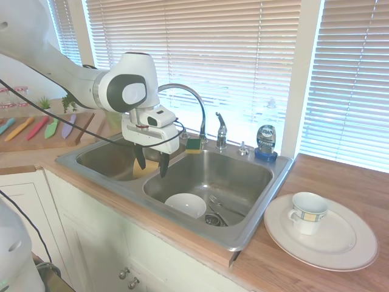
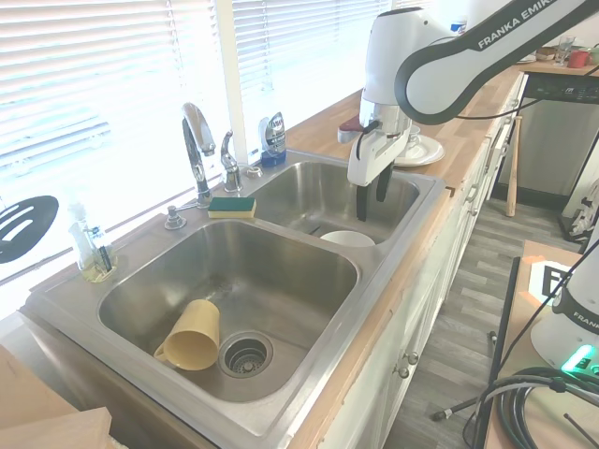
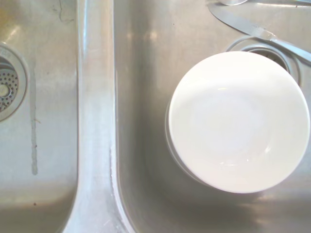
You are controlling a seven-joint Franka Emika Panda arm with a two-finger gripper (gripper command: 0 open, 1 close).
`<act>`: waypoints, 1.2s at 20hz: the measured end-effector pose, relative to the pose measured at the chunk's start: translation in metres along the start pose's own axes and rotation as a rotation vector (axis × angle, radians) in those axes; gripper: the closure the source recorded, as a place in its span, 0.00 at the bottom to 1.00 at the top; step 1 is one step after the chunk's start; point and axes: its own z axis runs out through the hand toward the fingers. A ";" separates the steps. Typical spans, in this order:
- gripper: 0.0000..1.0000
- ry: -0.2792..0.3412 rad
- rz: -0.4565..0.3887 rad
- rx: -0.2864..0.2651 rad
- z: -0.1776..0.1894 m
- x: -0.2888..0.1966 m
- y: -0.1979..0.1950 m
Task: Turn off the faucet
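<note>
The faucet's chrome gooseneck spout arches over the back rim of the double sink. Its small lever handle stands upright just beside the spout's base. My gripper hangs open and empty, pointing down over the divider between the two basins. It is in front of the spout and well short of the handle. The wrist view looks straight down on the divider and a white bowl.
A sponge lies by the faucet base and a dish soap bottle stands past the handle. The white bowl and a knife lie in one basin, a yellow cup in the other. A plate with a mug sits on the counter.
</note>
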 end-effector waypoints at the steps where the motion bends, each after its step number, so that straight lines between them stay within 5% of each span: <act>1: 0.00 -0.001 -0.001 -0.001 0.000 0.000 0.000; 5: 0.00 0.002 -0.012 -0.010 0.004 0.001 -0.001; 6: 1.00 0.004 -0.014 -0.011 0.005 0.002 -0.001; 24: 1.00 0.027 -0.022 -0.002 0.009 0.009 -0.004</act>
